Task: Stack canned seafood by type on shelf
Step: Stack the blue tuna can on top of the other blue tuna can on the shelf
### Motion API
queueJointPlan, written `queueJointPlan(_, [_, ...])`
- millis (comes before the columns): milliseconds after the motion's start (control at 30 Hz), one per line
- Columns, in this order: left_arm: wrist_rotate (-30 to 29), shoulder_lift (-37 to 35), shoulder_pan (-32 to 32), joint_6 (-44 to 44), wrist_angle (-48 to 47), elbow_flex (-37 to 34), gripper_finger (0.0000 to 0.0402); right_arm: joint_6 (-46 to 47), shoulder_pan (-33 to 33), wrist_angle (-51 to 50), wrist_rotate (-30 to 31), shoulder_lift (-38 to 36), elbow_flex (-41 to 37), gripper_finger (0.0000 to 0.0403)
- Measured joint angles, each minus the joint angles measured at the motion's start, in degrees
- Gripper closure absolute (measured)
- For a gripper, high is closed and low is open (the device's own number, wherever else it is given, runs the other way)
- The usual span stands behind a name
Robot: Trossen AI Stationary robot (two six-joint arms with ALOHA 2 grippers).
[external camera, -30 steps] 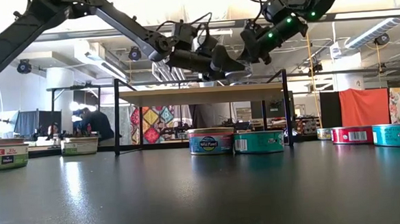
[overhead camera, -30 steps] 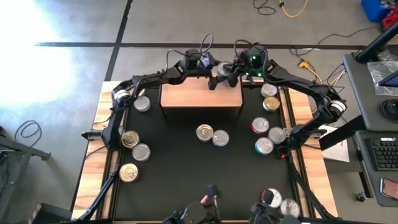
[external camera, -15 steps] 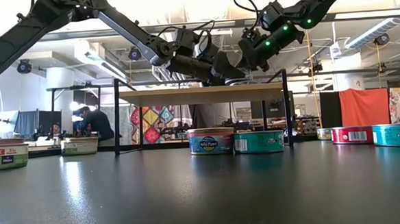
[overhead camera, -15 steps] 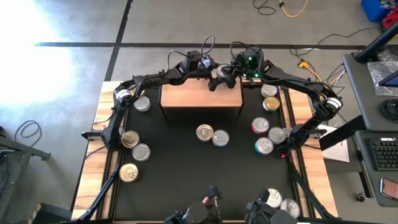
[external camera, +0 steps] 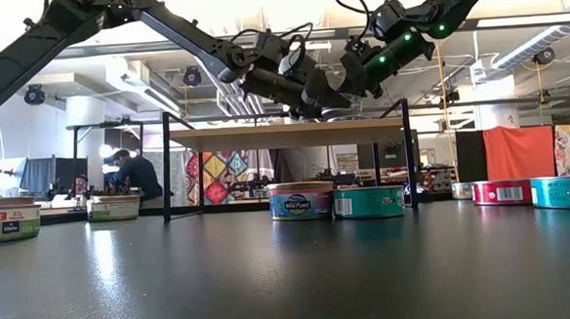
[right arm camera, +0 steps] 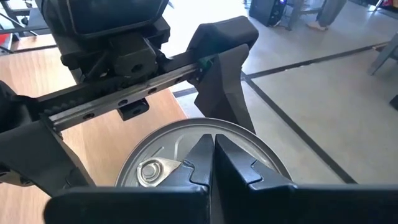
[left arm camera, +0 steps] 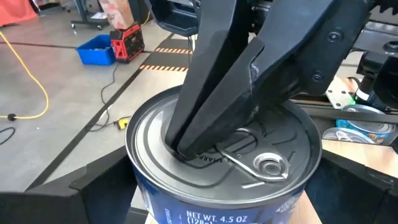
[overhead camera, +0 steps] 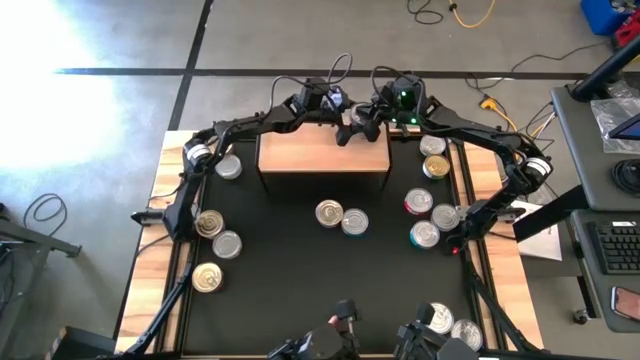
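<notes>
The light-wood shelf (overhead camera: 320, 155) stands at the table's far middle. Over its far right corner is a blue-labelled can (left arm camera: 224, 155) with a silver pull-tab lid. My left gripper (overhead camera: 350, 126) reaches in from the left, one finger on each side of the can. My right gripper (right arm camera: 213, 146) comes in from the right with its fingers shut and their tips on the lid. Whether the can's bottom rests on the shelf is hidden. My left gripper pinches the can's round side wall (right arm camera: 186, 127) between its two widely spread fingers (right arm camera: 224, 68). It comes nearly level from the table's left, slanting slightly down. The can stays upright, lid up. My right gripper presses its shut fingertips (left arm camera: 186, 146) down on the lid (right arm camera: 168, 155), beside the pull tab, slanting down from the right.
Two cans (overhead camera: 340, 217) sit mid-table in front of the shelf. Several more lie along the left side (overhead camera: 209, 223), the right side (overhead camera: 433, 205) and the near right edge (overhead camera: 450, 325). The two arms crowd each other over the shelf's far right corner.
My left gripper has tipped a little more nose-down; its wrist has risen while its fingertips stayed over the shelf's far right corner. Both grippers' openings look unchanged.
</notes>
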Motion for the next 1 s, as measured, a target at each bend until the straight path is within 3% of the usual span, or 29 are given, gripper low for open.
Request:
queueJointPlan(733, [-2.3, 0.0, -0.5, 2.1, -0.7, 0.1, 0.0026, 0.0, 0.0, -0.2, 0.2, 0.0, 0.0, 0.0392])
queueJointPlan(1000, [-2.3, 0.0, -0.2, 1.4, -5.8, 4.8, 0.0026, -0.1, 0.0, 0.2, 0.2, -0.2, 0.1, 0.0392])
